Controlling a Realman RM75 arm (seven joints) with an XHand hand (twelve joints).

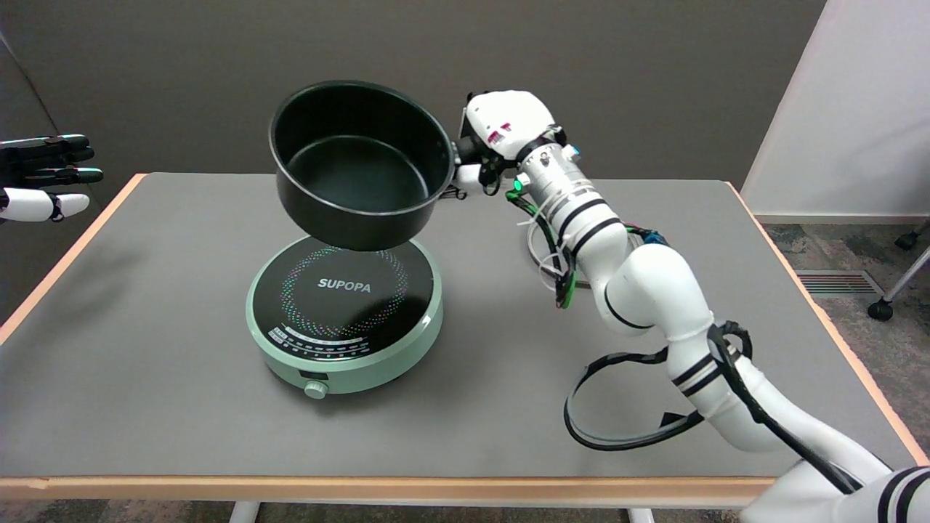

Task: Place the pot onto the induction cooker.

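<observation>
Head view: round black pot (360, 163) in robot hand (501, 134), above glossy disc-shaped cooker (345, 312)

One pot (361, 163), one induction cooker (345, 316), one table (145, 407).

Grey table (145, 407) w/ light wood edging. Behind its far edge a dark grey wall (182, 65); a white panel (857, 109) at right. Patterned carpet (821, 247), floor vent (835, 282) (caster wheel (880, 311) nearby).
</observation>
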